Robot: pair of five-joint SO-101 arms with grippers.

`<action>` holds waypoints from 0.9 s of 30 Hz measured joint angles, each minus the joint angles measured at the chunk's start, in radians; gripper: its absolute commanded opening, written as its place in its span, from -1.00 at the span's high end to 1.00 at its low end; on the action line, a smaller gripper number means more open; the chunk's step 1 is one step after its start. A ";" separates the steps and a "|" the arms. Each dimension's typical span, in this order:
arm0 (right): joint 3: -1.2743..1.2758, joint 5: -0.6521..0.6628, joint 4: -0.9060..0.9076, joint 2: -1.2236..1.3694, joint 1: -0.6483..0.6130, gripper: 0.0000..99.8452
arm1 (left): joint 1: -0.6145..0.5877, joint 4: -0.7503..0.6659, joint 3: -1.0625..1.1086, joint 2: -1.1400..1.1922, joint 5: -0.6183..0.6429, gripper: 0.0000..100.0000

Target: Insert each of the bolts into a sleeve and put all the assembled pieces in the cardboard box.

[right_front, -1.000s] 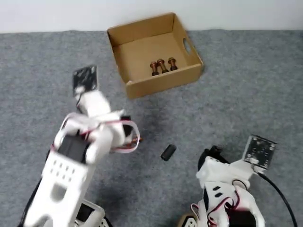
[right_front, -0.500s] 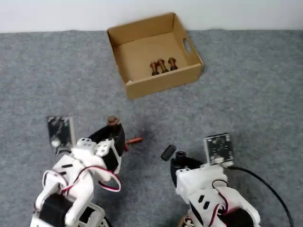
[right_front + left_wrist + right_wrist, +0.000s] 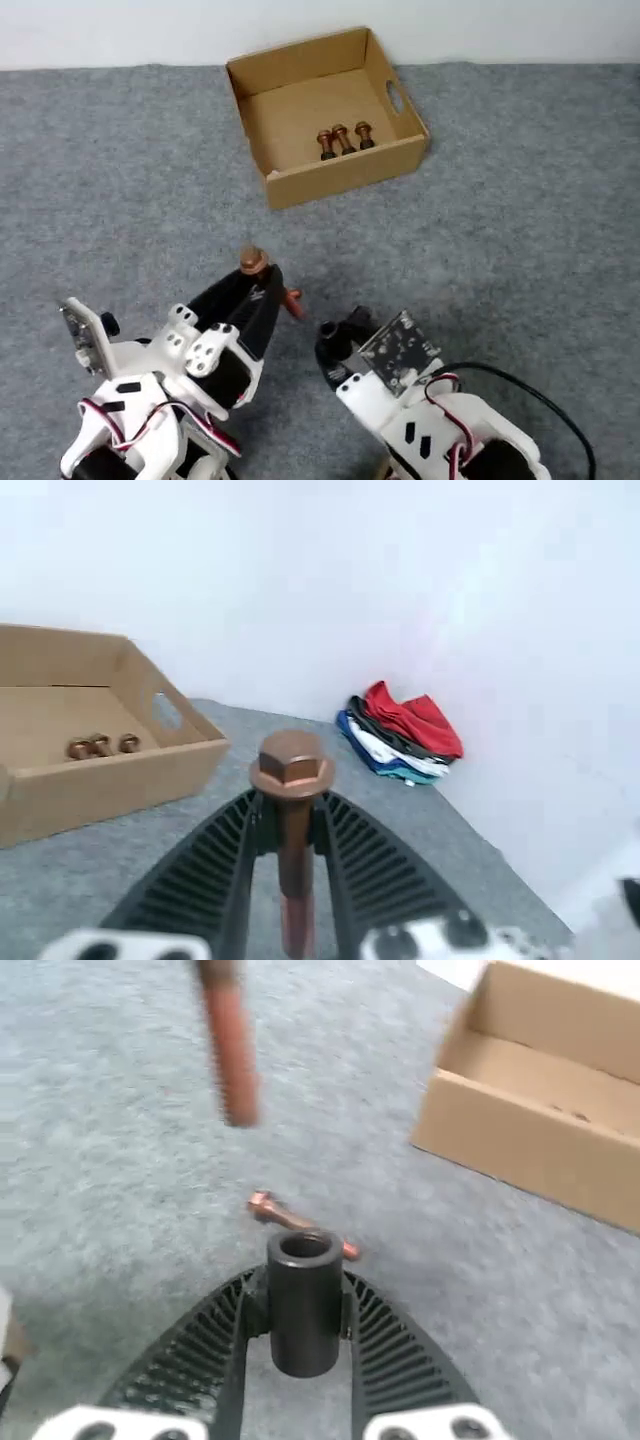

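Our left hand (image 3: 290, 805) is clamped on a copper bolt (image 3: 291, 768) just under its head, shank hanging free. Our right hand (image 3: 300, 1290) pinches the black sleeve (image 3: 303, 1332), bore up. Both look rigid, light, probably slick, so we'd keep these side grips. A spare bolt (image 3: 290, 298) lies on the carpet (image 3: 500, 250).

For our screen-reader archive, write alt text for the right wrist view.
The right gripper clamps a black sleeve upright, bore open toward the camera. Beyond it a loose copper bolt lies on grey carpet, a second bolt hangs in the air, and the cardboard box stands farther off.
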 measured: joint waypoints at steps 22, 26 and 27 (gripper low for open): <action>0.063 0.069 -0.190 0.012 -0.037 0.98 | 0.020 0.000 0.049 0.000 0.003 0.99; 0.063 0.069 -0.190 0.012 -0.037 0.98 | 0.012 -0.012 0.061 -0.002 0.003 0.99; 0.063 0.069 -0.190 0.014 -0.037 0.98 | 0.014 -0.012 0.066 0.000 0.003 0.99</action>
